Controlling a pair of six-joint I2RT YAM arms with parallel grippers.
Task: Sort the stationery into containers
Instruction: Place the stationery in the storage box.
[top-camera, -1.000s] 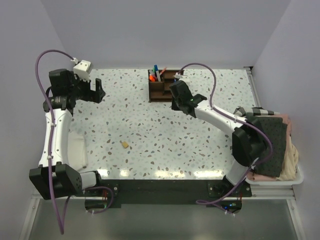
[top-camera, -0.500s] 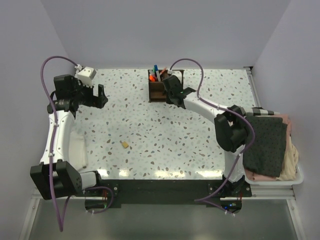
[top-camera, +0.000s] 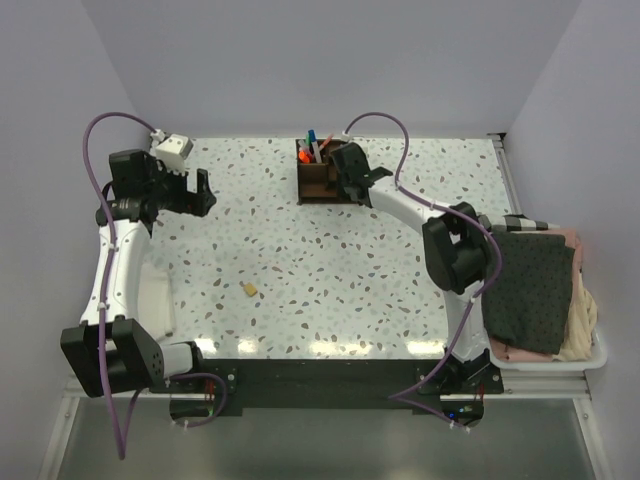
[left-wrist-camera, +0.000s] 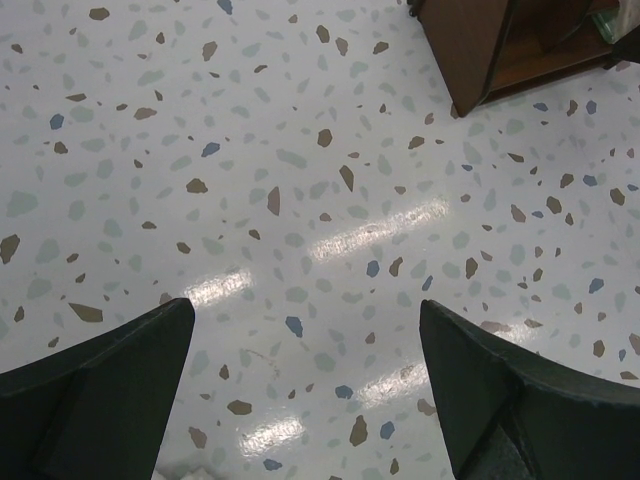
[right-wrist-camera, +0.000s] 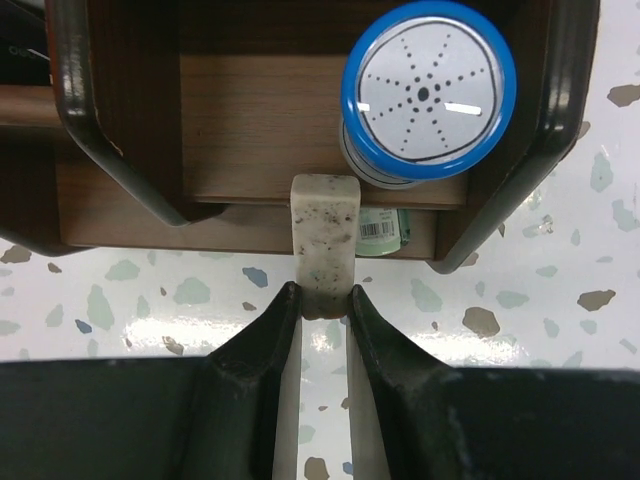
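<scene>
One eraser (right-wrist-camera: 324, 225), pinched in right tool (right-wrist-camera: 322, 298), over organizer (right-wrist-camera: 250, 120) edge

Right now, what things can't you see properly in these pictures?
1. Speckled eraser, pinched by the right hand: in the top view, that hand covers it.
2. Wooden organizer: from above, the right hand hides its right side; both wrist views cut it off at their edges.
3. Pale green item: in the right wrist view, its barcode label sits partly behind the eraser and is too small to read.
4. Tan piece: too small in the top view to name.
</scene>
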